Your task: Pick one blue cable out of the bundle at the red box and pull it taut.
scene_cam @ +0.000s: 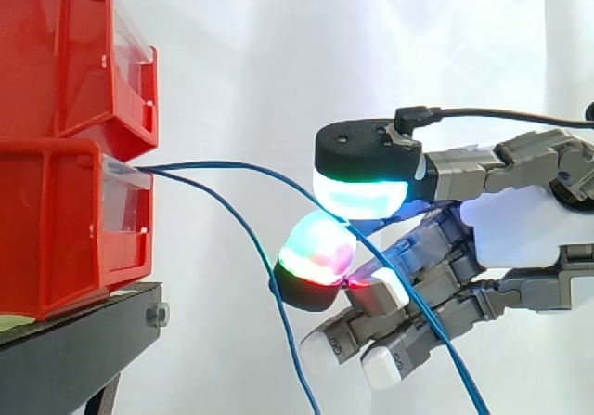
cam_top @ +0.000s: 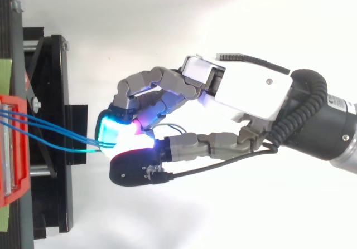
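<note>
At the left edge of the side view, you have two red plastic bins (scene_cam: pixel 65 136) stacked on a black stand (scene_cam: pixel 83 327), with a white curtain (scene_cam: pixel 278 44) behind them. From the clear front of the lower bin the thin blue cables (scene_cam: pixel 167 167) come out together and then part. One, the sagging blue cable (scene_cam: pixel 249 237), falls away steeply and leaves the view at the bottom. The other, the upper blue cable (scene_cam: pixel 232 163), arcs gently to the right, so it is slack and not taut, and slopes down between two glowing pads.

Further right you see the robot hand (scene_cam: pixel 529 220) reaching in from the right edge. Its thumb (scene_cam: pixel 362 150), black-capped with a green-cyan pad, lies on top, and a curled finger with a green and magenta pad meets it from below. The fingers (scene_cam: pixel 317 248) are closed in a pinch on the upper blue cable, which runs on past the palm toward the lower right corner. From above, you can follow the blue strands from the red bin at the left to where they converge at that pinch.
</note>
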